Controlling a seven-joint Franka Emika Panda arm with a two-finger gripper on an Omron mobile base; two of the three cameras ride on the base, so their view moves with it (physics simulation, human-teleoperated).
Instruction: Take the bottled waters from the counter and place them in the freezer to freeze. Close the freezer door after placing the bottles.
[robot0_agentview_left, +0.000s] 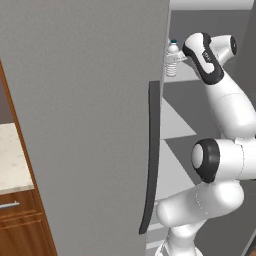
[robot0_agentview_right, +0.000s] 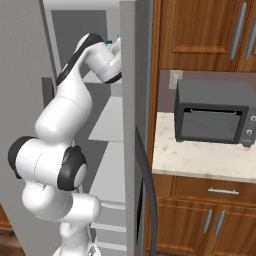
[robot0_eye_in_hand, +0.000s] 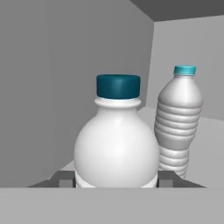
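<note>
In the hand view my gripper (robot0_eye_in_hand: 117, 179) is shut on a bottled water (robot0_eye_in_hand: 117, 144), white with a dark teal cap, and a dark fingertip (robot0_eye_in_hand: 65, 178) shows on each side of its base. The second bottled water (robot0_eye_in_hand: 179, 122), ribbed with a teal cap, stands upright just behind it to the right on a white freezer shelf (robot0_eye_in_hand: 210, 144). In the left base view the arm reaches high into the freezer (robot0_agentview_left: 177, 117), and a bottle (robot0_agentview_left: 172, 60) shows beside the hand. The freezer door (robot0_agentview_left: 90, 125) stands wide open, its dark bar handle (robot0_agentview_left: 152, 160) facing away from the arm.
The adjoining grey door (robot0_agentview_right: 132, 125) bounds the freezer on the right. Beyond it the beige counter (robot0_agentview_right: 200, 160) carries the grey toaster oven (robot0_agentview_right: 215, 112) under wooden cabinets. More white shelves (robot0_agentview_right: 107, 125) lie below the arm. Another stretch of counter (robot0_agentview_left: 10, 160) lies left of the open door.
</note>
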